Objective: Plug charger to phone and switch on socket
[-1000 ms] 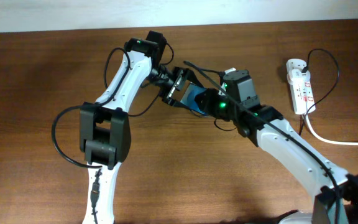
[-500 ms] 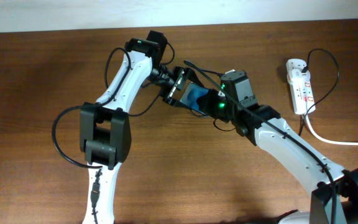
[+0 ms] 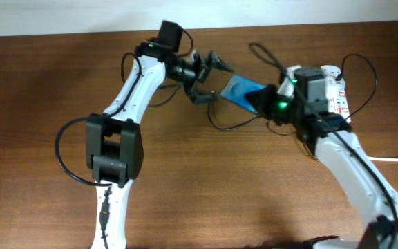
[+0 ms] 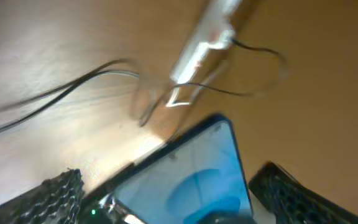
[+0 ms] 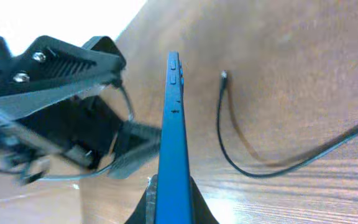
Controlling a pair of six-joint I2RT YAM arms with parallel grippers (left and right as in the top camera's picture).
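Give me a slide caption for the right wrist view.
Right gripper holds phone edge-on; charger tip lies unplugged on table.

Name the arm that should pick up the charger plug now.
Left. The left gripper is open and empty beside the phone, while the right gripper is shut on the phone. The charger lies loose on the table.

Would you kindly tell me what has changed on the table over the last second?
The right claw carried the phone rightward, toward the socket. The left claw released it and now stands open, apart from it. The socket stayed put; the charger tip lies unplugged on the table.
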